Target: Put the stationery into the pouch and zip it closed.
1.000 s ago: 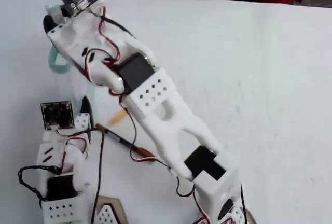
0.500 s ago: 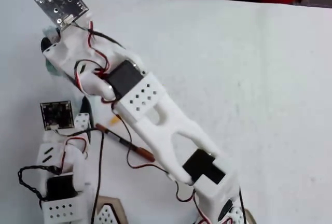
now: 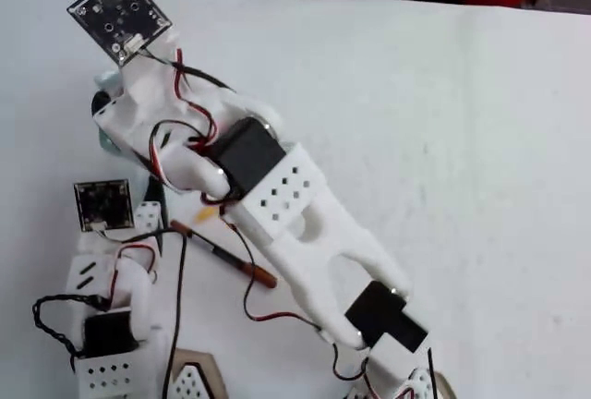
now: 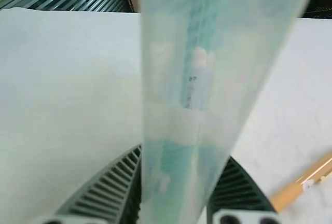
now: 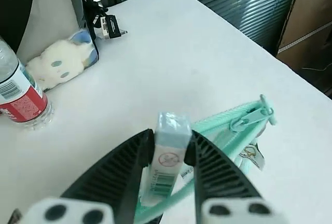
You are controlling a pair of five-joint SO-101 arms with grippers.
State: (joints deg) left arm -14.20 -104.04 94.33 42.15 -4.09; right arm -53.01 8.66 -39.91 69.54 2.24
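While the left gripper (image 4: 181, 162) pinches the translucent pouch (image 4: 207, 53) and the right gripper (image 5: 170, 137) clamps the eraser (image 5: 167, 154) just above its mint zipper (image 5: 248, 117), lower straight into the mouth, release only once inside.

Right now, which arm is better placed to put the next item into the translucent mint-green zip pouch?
Right. The right gripper holds a small pale blue box right beside the pouch's mint zipper. The left gripper is shut on the pouch, likely steadying it, so it is not free.
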